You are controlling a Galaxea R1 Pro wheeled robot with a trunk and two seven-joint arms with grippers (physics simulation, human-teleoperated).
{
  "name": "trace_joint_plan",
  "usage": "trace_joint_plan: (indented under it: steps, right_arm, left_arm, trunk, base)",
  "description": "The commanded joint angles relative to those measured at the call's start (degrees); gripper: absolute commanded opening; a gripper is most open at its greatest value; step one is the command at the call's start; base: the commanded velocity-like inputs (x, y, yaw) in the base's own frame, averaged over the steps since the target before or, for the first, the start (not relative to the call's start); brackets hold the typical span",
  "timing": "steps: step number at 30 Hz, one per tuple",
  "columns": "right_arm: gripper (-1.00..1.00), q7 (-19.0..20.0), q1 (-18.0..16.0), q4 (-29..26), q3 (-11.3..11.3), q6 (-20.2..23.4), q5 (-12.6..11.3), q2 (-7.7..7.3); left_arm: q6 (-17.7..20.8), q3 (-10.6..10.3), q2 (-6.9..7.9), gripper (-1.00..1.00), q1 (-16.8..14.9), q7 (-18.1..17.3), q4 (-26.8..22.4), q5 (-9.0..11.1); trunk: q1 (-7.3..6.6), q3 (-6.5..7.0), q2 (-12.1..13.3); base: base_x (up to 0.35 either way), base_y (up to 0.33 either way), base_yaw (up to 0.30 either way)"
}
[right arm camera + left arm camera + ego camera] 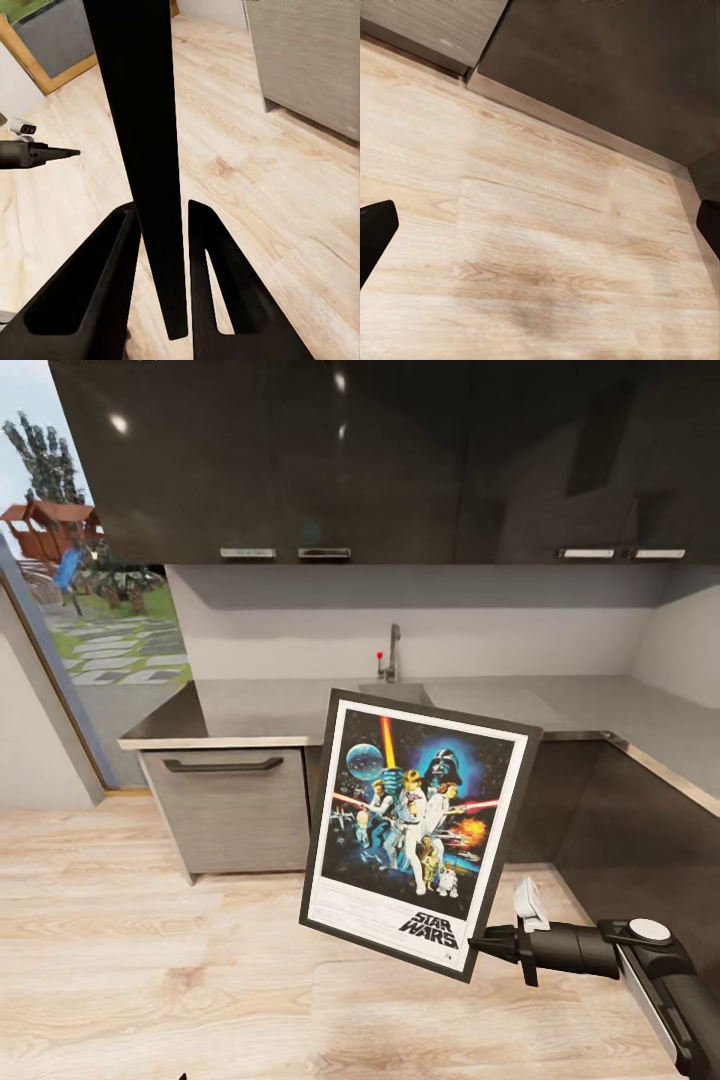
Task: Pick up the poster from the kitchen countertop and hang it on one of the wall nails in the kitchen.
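The poster (415,830), a tall Star Wars print in a thin black frame, hangs tilted in the air in front of the kitchen countertop (270,710). My right gripper (485,943) is shut on its lower right corner. The right wrist view looks along the poster (142,150) edge-on, with the right gripper (161,214) clamped on either side of it. My left gripper (540,229) is open over bare floor, its fingertips (375,232) at the picture's sides. The wall nails are out of view.
The grey counter runs along the back wall and turns at the right, with a faucet (393,652) at its sink. Dark upper cabinets (350,460) hang above. A drawer unit (228,810) ends the counter at the left, beside a glass opening (90,620). Wooden floor (150,960) lies in front.
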Motion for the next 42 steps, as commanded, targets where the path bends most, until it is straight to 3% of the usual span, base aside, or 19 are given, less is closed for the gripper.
trace_joint_plan:
  steps: [1,42]
  right_arm:
    - [-1.0,0.2,0.0,0.0,0.0,0.7,-0.1,-0.01]
    - [-1.0,-1.9,0.0,-0.3,0.0,0.8,-0.2,-0.02]
  left_arm:
    - [-0.2,-0.5,0.01,1.0,0.0,-0.2,0.0,0.5]
    - [-0.2,-0.4,0.1,1.0,0.0,-0.2,0.0,0.5]
  trunk:
    - [-0.22,0.12,0.4]
    - [-9.23,7.48,16.8]
  base:
    - [0.0,0.0,0.0]
    - [0.0,0.0,0.0]
